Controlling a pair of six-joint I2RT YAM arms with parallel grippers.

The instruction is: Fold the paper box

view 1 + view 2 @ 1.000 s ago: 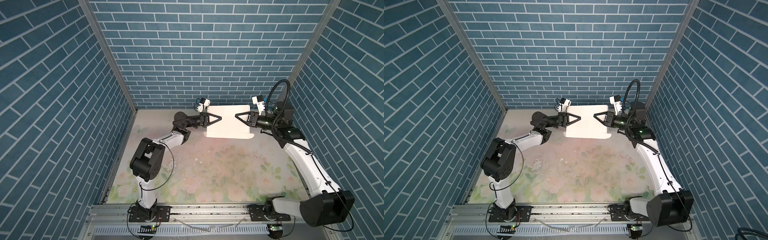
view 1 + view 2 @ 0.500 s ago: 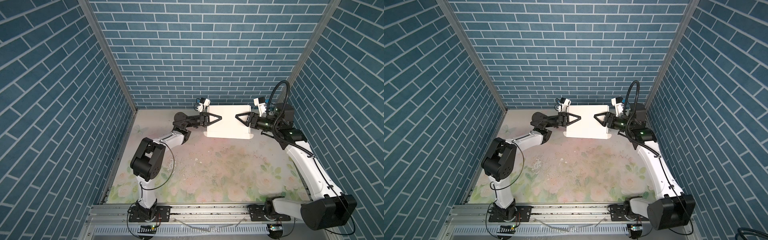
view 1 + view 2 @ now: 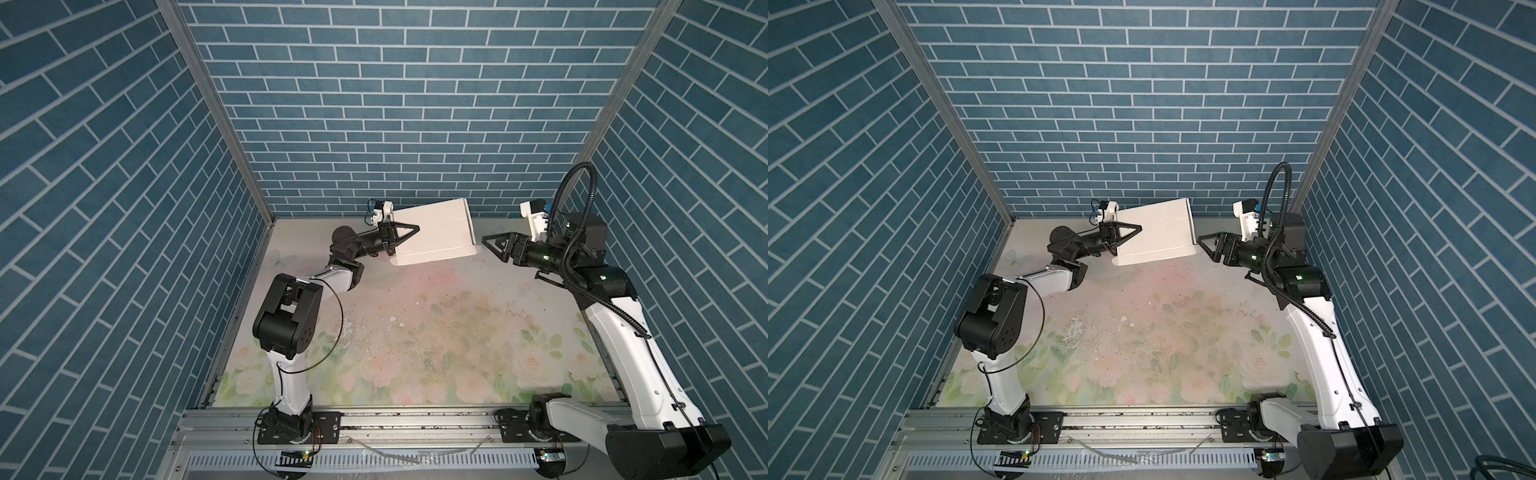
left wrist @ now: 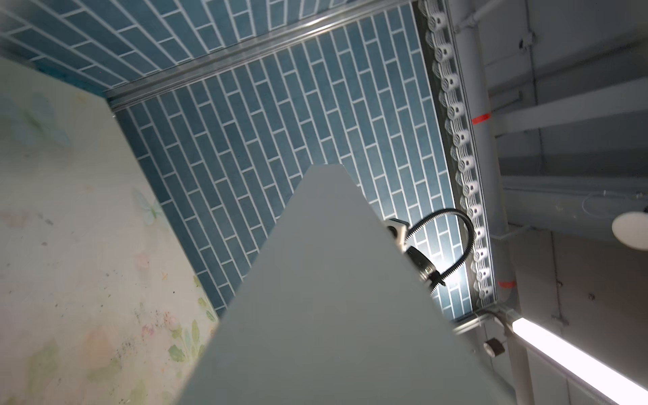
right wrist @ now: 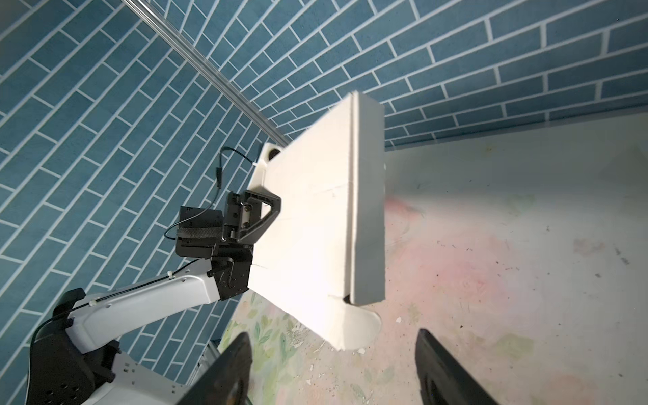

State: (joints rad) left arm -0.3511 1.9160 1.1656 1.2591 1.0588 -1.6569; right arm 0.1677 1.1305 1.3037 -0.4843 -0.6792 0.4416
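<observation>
Top views. The right gripper point(image 3: 490, 246) has just let go. A second ago it pinched the paper box point(image 3: 436, 232) on the edge opposite the left gripper point(image 3: 406, 237). Now it is released and backed off, with a clear gap between its tips and the box's nearest side. The left gripper stays clamped on its own edge and is the only support. The box hung level between the two claws before. Now it is tilted, with the end away from the left gripper cocked up toward the back wall, and it appears clear of the floral table point(image 3: 415, 332). Both top views show the same point(image 3: 1156, 235).

Left wrist view. The box's flat panel point(image 4: 333, 298) fills the foreground and runs straight out from the claw. The fingers themselves are hidden. The right arm's black hose point(image 4: 452, 238) shows beyond the panel's far end.

Right wrist view. The right claw's fingers point(image 5: 238, 368) stand wide apart with nothing gripped. The box point(image 5: 308, 217) floats ahead of them, out of contact. The left gripper point(image 5: 266, 217) bites the far edge. The side wall point(image 5: 368, 210) nearest the open claw is folded up, and a rounded tab point(image 5: 361, 326) sticks out at the box's corner nearest it.

Judgement: this is a regrip. The right claw is free to go for the loose tab or the wall next. A one-sided hold on thin card risks sag or slip.
</observation>
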